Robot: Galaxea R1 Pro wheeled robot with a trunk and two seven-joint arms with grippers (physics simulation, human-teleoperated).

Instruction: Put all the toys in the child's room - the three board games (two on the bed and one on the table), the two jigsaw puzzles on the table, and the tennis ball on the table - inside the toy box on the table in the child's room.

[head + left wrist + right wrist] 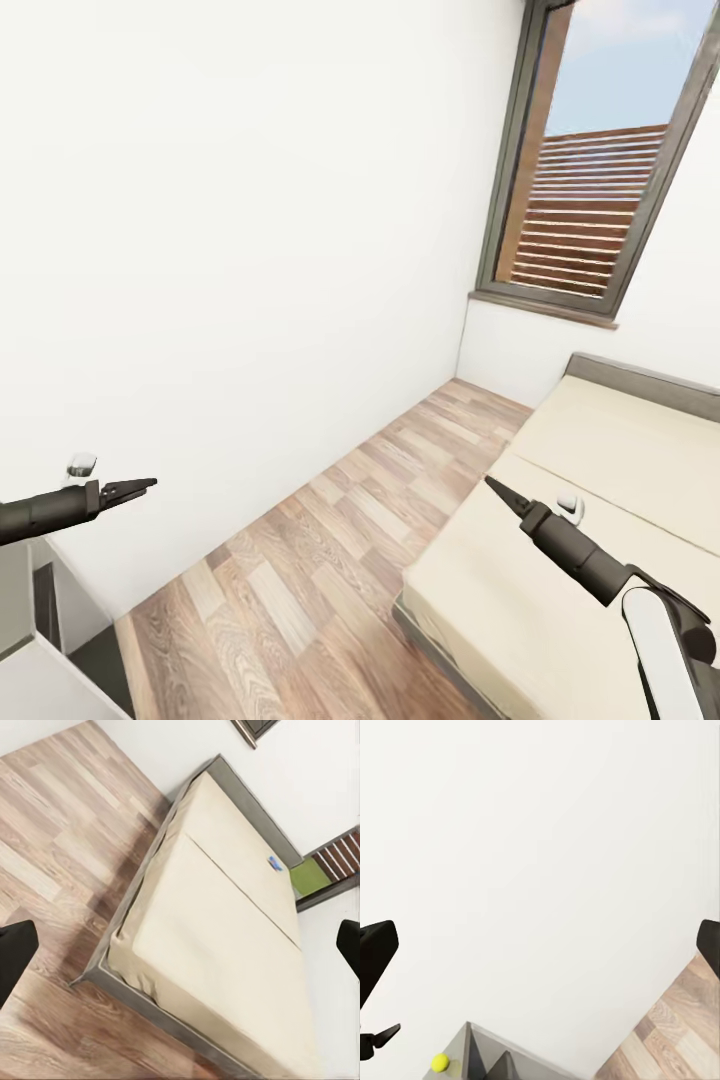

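A small blue board game (275, 862) lies flat on the cream bed (217, 945) near its far edge. The tennis ball (440, 1063) rests on the dark grey part of the table (480, 1054), against the white wall. In the head view the bed (480, 600) is at the lower right and a corner of the table (40, 685) at the lower left. My left gripper (150, 485) (180, 949) hangs open and empty by the wall. My right gripper (490, 482) (540, 945) is open and empty over the bed's near edge. The toy box and the jigsaw puzzles are out of view.
A strip of wood-plank floor (330, 540) runs between the white wall (230, 250) and the bed. A dark-framed window (590, 170) sits in the far wall above the bed's head end.
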